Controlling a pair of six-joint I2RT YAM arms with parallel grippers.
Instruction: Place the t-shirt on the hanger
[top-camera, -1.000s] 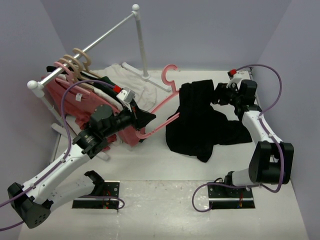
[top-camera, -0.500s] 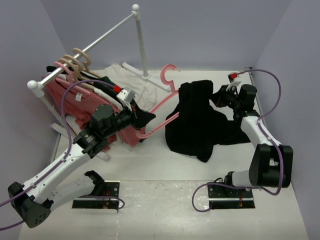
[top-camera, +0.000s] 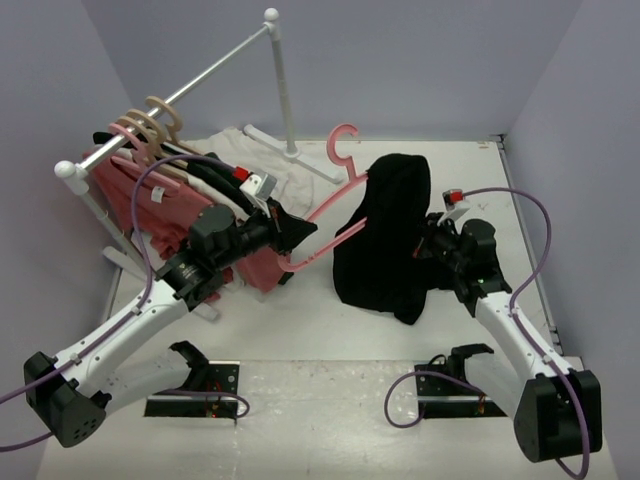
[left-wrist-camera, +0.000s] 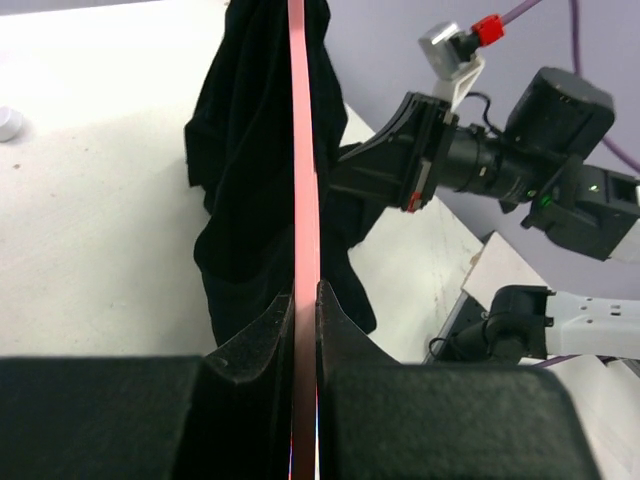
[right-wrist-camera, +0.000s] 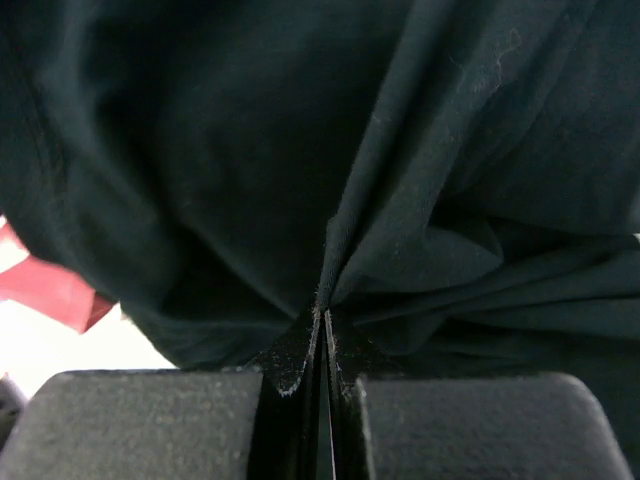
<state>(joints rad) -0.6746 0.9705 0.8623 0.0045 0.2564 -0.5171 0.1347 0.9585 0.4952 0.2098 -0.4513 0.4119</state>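
Observation:
The black t-shirt (top-camera: 385, 235) hangs bunched over the far end of the pink hanger (top-camera: 330, 205), lifted off the table. My left gripper (top-camera: 300, 238) is shut on the hanger's upper arm (left-wrist-camera: 304, 200), which runs straight out from the jaws into the shirt (left-wrist-camera: 250, 150). My right gripper (top-camera: 425, 245) is shut on a fold of the t-shirt (right-wrist-camera: 330, 180); black cloth fills the right wrist view. The hanger's hook (top-camera: 340, 140) points toward the back wall.
A white clothes rail (top-camera: 200, 80) stands at the back left with several hangers, a salmon-pink shirt (top-camera: 150, 205) and dark clothes on it. White cloth (top-camera: 265, 160) lies by the rail's post. The right arm (left-wrist-camera: 520, 165) shows in the left wrist view.
My right gripper has closed and moved from the back right toward the near side. The shirt sits about as far along the hanger as before. The hanger's hook has risen slightly.

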